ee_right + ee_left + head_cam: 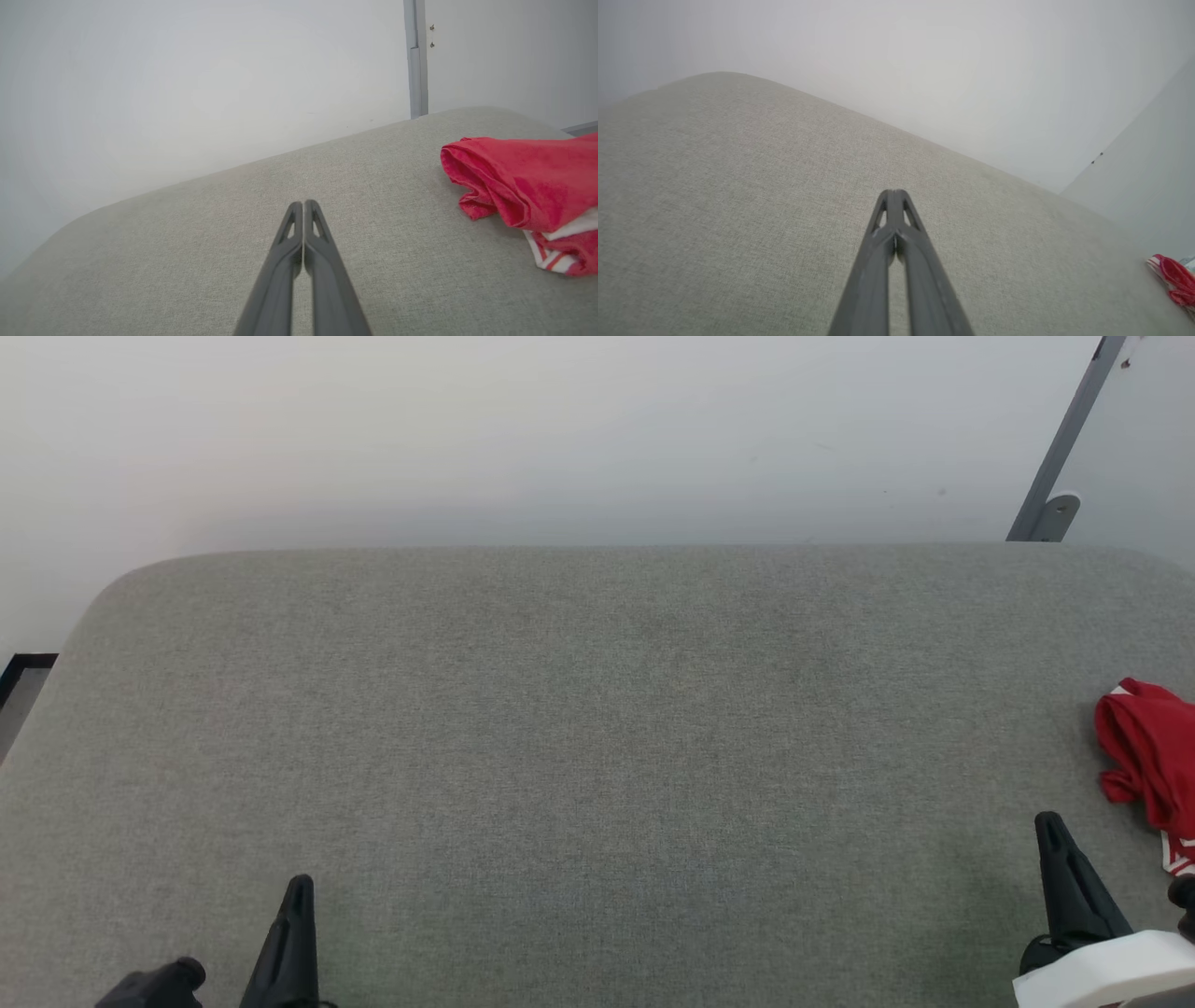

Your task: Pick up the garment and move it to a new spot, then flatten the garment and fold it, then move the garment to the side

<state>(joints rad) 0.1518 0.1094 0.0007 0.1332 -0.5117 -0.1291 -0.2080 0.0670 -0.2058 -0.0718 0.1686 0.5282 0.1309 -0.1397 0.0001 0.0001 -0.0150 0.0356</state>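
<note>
The garment point(1153, 756) lies crumpled at the far right edge of the grey padded surface point(597, 728); it is red with a white and striped trim at its lower end. It also appears as a bunched red heap, the garment point(528, 191), to the right in the right wrist view, and as a small red bit, the garment point(1174, 277), at the right edge of the left wrist view. My right gripper point(1050, 821) is shut with nothing in it, just left of the garment and apart from it. My left gripper point(301, 882) is shut and empty at the lower left.
A pale wall point(560, 429) runs behind the padded surface. A grey metal bar point(1064, 439) with a bracket leans at the back right. The surface's left edge drops to a dark floor strip point(23, 677).
</note>
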